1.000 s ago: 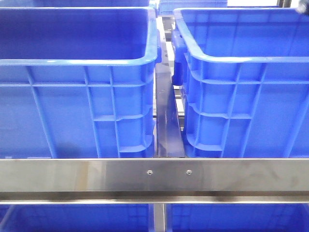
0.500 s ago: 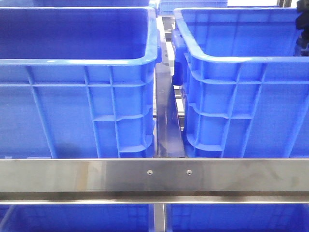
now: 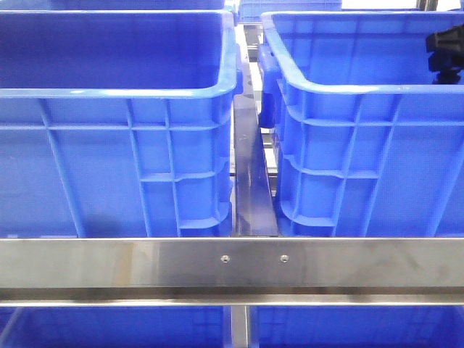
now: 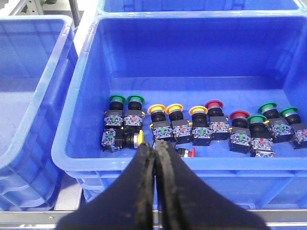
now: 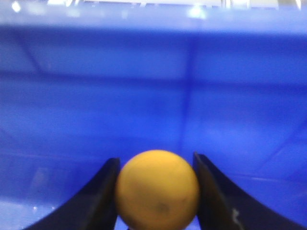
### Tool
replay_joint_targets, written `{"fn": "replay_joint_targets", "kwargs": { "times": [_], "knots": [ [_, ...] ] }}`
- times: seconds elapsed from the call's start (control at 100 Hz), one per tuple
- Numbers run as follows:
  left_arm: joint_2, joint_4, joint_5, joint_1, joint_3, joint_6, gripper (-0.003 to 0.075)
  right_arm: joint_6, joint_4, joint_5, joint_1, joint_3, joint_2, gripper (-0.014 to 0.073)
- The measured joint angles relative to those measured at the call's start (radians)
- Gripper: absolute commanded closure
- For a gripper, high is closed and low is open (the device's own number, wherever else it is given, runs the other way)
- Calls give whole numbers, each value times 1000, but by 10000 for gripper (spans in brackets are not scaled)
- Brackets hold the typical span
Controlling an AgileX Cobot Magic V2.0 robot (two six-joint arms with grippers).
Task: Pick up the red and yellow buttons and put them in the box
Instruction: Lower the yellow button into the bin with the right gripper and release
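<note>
In the right wrist view my right gripper [image 5: 154, 165] is shut on a yellow button [image 5: 157, 189], a round orange-yellow domed cap, with a blue crate wall [image 5: 153, 86] right behind it. In the front view the right arm [image 3: 447, 47] shows as a black part at the far right, in the right blue crate [image 3: 362, 145]. In the left wrist view my left gripper [image 4: 156, 146] is shut and empty above the near rim of a blue crate [image 4: 144, 165]. That crate holds several push buttons: yellow-capped [image 4: 157, 109], red-capped [image 4: 214, 104] and green-capped [image 4: 117, 99].
A second blue crate [image 4: 29, 96] stands beside the button crate. In the front view a left blue crate [image 3: 109, 145] and the right crate stand behind a steel rail [image 3: 232, 264], with a narrow gap [image 3: 250, 181] between them. More blue crates sit below.
The right arm has come into the front view from the right edge and moved left over the right crate. Nothing else has moved.
</note>
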Motion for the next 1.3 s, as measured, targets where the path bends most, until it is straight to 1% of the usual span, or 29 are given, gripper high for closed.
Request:
{"fn": "replay_joint_targets", "kwargs": {
  "times": [0.35,0.42,0.49,0.66,0.75,1.02,1.17,1.3],
  "knots": [
    [0,0,0,0,0,0,739,-2,6,21,0,-13,66,429],
    [0,0,0,0,0,0,739,-2,7,23,0,-17,66,411],
    [0,0,0,0,0,0,739,-2,7,23,0,-16,66,356],
    [0,0,0,0,0,0,739,-2,7,23,0,-16,66,148],
    [0,0,0,0,0,0,739,0,7,23,0,-16,70,90],
    [0,0,0,0,0,0,739,18,7,21,0,-16,33,83],
    [0,0,0,0,0,0,739,25,7,21,0,25,-56,83],
    [0,0,0,0,0,0,739,27,7,19,0,95,-156,84]
  ]
}}
